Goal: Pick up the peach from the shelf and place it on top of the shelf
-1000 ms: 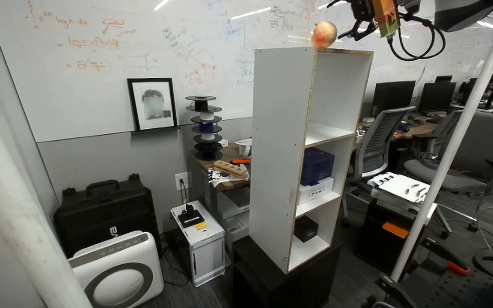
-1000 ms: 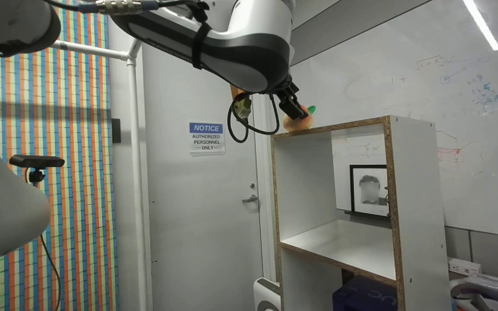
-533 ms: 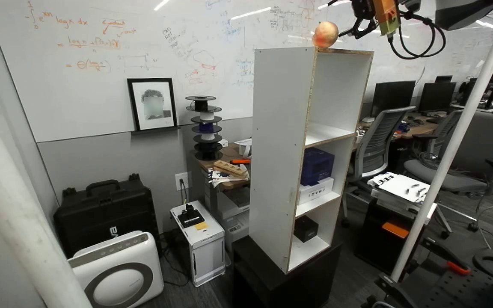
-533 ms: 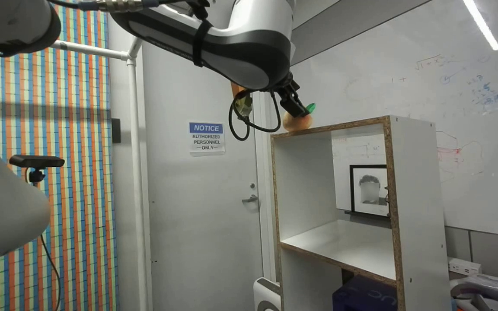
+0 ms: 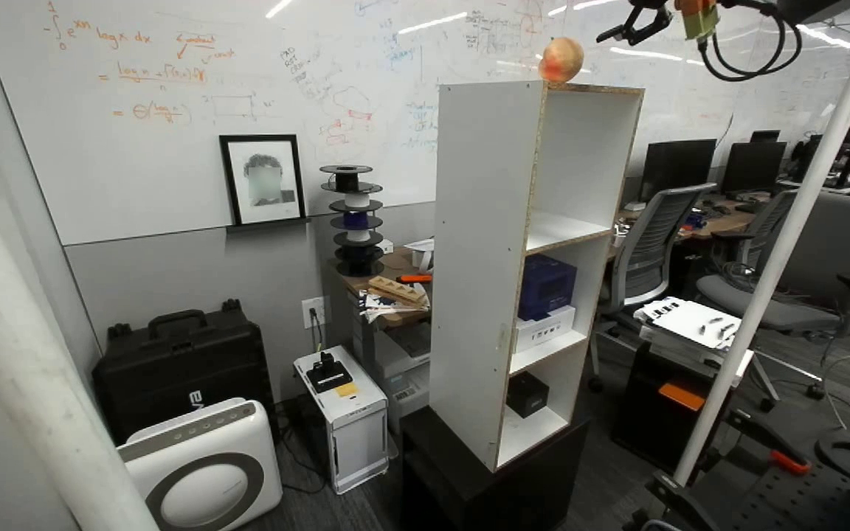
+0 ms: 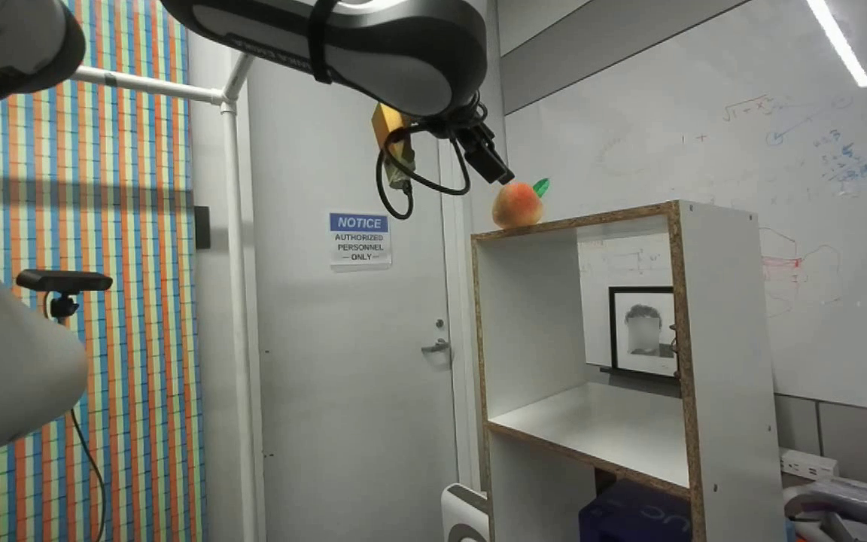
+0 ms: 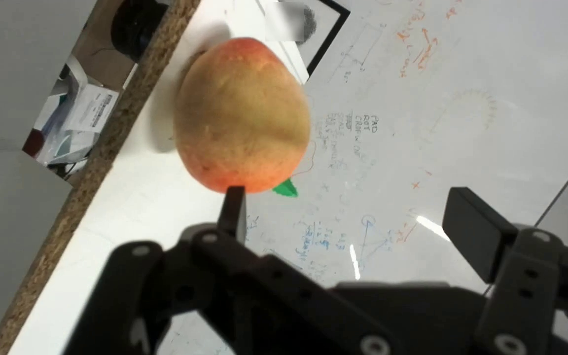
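The peach is up on top of the shelf, at its left end in an exterior view, with a green leaf sticking out to the right. In the wrist view a strip of white top shows between the peach and the chipboard edge, so it sits near that edge.

The claw is spread wide, with whiteboard showing between its fingertips, and it grips nothing. An exterior view has it just to the right of the peach and a little higher, with a gap between. In the wrist view the left fingertip overlaps the peach's rim; whether it touches is hard to say from that angle.

As I judge it, the placing is done and only a clean exit remains. To do that well, back the claw straight off, opposite to the way it points, and only then swing or lift. Leave it spread until it is well apart: closing early might snag the leaf or push the rounded side. The peach would likely roll if knocked, and the edge is near, so start slowly and check that it sits still.

Lower in the shelf are a blue box, a white box and a black box; a black bench carries it all.
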Action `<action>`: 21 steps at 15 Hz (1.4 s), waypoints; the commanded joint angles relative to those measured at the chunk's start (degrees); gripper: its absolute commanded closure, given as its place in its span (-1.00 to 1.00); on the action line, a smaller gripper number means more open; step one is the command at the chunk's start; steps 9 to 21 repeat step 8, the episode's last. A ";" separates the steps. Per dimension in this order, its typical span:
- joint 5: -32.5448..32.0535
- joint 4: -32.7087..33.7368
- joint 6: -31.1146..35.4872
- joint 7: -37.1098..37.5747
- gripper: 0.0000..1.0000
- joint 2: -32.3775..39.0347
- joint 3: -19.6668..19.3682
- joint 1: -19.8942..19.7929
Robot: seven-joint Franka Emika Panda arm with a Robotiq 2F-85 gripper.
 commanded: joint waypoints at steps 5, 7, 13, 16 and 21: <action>-10.57 -6.90 17.46 2.08 -1.00 -3.55 2.19 -5.05; -11.41 -6.14 13.54 0.99 -1.00 -2.08 -6.00 4.36; -11.49 -7.06 13.90 0.96 -1.00 -2.02 -5.86 4.25; -11.49 -7.06 13.90 0.96 -1.00 -2.02 -5.86 4.25; -11.49 -7.06 13.90 0.96 -1.00 -2.02 -5.86 4.25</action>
